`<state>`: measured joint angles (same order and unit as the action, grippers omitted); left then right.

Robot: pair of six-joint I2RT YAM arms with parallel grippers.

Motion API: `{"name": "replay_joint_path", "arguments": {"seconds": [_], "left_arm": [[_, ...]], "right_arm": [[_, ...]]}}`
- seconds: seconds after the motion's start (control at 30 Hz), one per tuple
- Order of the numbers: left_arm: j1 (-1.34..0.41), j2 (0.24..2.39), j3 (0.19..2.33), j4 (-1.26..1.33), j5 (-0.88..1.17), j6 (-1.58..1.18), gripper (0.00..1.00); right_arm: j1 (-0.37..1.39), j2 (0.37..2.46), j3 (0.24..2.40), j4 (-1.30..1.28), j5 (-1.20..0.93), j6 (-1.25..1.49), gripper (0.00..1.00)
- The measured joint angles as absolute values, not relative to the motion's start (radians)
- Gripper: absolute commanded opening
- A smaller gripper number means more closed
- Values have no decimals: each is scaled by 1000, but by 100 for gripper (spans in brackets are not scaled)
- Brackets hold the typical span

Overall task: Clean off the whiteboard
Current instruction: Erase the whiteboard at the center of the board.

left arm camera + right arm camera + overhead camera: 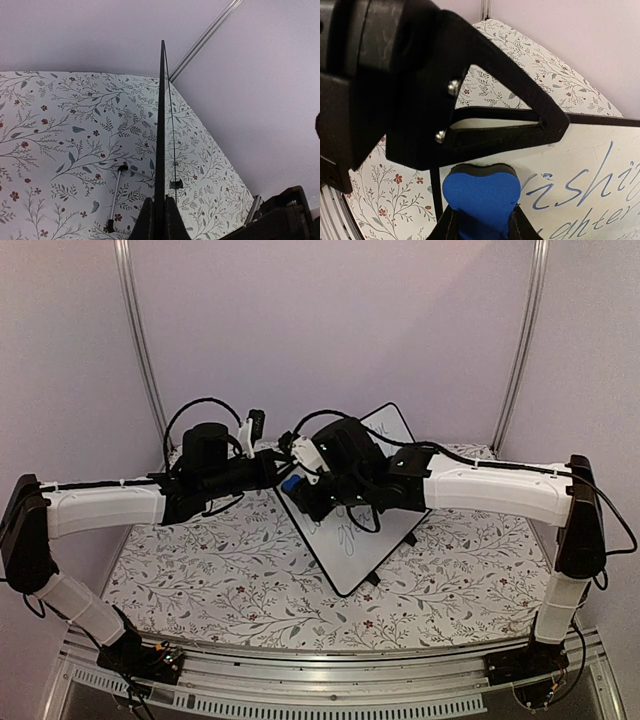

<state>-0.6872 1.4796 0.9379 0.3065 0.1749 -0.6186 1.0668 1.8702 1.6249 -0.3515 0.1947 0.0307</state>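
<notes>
Whiteboard [352,558] is tilted up diagonally at the centre of the top view above the flowered table [200,570]. Its cursive writing [600,175] is not yet wiped. My left gripper [159,212], bottom centre of the left wrist view, has its jaws narrow and pinched on the thin black rim. I judge that's to brace the board so it won't slide under rubbing. My right gripper [479,222] clamps the blue eraser [480,192] at bottom centre of its view, over the board's corner left of the lettering. Likely next: press down and sweep right across the words. Risk: the board pivots around my left pinch.
</notes>
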Motion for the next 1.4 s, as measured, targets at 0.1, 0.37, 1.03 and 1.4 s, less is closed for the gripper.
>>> {"name": "replay_joint_path", "arguments": {"seconds": [0.1,0.37,1.03,1.4], "left_arm": [[-687,1480,938,307,175,-618,0],[-687,1480,938,306,175,-618,0],[-687,1480,938,307,175,-618,0],[-687,1480,938,307,176,-618,0]], "right_arm": [[1067,1850,1579,-335,197,43,17],[1067,1833,1542,-327,196,78,18],[1067,1830,1541,-327,189,94,18],[1067,1828,1537,-326,189,94,18]]}}
